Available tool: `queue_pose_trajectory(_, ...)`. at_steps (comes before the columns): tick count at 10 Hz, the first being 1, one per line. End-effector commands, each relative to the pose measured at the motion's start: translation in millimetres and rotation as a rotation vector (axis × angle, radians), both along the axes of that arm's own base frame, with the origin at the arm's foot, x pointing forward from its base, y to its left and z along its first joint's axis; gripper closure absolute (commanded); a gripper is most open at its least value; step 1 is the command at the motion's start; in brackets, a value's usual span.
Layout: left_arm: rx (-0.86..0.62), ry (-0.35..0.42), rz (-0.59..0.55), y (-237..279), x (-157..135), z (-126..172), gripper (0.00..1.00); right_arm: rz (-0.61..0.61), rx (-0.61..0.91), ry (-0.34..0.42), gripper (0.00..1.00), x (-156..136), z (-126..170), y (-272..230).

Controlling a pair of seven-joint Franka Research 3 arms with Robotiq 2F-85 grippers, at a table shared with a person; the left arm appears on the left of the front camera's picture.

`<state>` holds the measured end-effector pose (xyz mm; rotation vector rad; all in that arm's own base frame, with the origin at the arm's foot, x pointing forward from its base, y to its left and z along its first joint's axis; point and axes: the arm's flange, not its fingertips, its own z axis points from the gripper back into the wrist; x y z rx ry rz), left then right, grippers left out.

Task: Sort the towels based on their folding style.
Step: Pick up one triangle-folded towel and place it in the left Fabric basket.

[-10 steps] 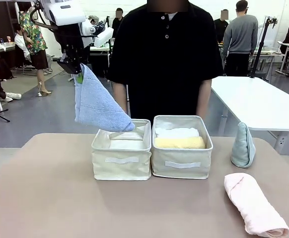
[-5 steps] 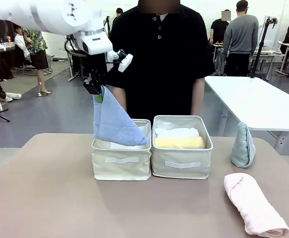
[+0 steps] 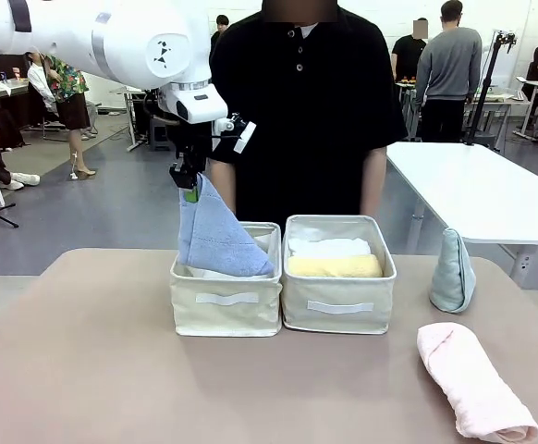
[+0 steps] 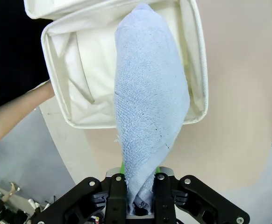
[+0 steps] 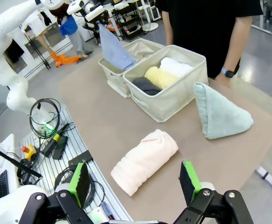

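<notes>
My left gripper is shut on the tip of a lavender-blue cone towel, whose wide end hangs into the left cream bin. The right bin holds rolled white, yellow and dark grey towels. A pale mint-green cone towel stands on the table at the right. A pink rolled towel lies in front of it. My right gripper hovers open short of the pink roll.
A person in a black shirt stands at the far side behind the bins, one forearm close to the left bin. The tan table has bare room at the left and front. Cables and a controller lie beside the table.
My left arm has carried the lavender-blue towel rightward and down, so its wide end now hangs into the left bin. The other towels have not moved.
</notes>
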<state>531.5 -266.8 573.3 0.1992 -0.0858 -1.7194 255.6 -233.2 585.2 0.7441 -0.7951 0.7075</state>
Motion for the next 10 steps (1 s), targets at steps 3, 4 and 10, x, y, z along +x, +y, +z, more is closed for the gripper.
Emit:
queue_pose_trajectory(3,0.019,0.028,-0.044,-12,-4,-33,0.84,-0.003,0.019,-0.003,0.00,0,1,0)
queue_pose_trajectory(4,0.016,0.044,-0.049,-14,-6,-43,0.84,-0.003,0.019,-0.003,0.00,0,1,0)
queue_pose_trajectory(10,0.079,0.206,-0.079,-22,-19,-111,0.84,-0.003,0.019,-0.003,0.00,0,1,0)
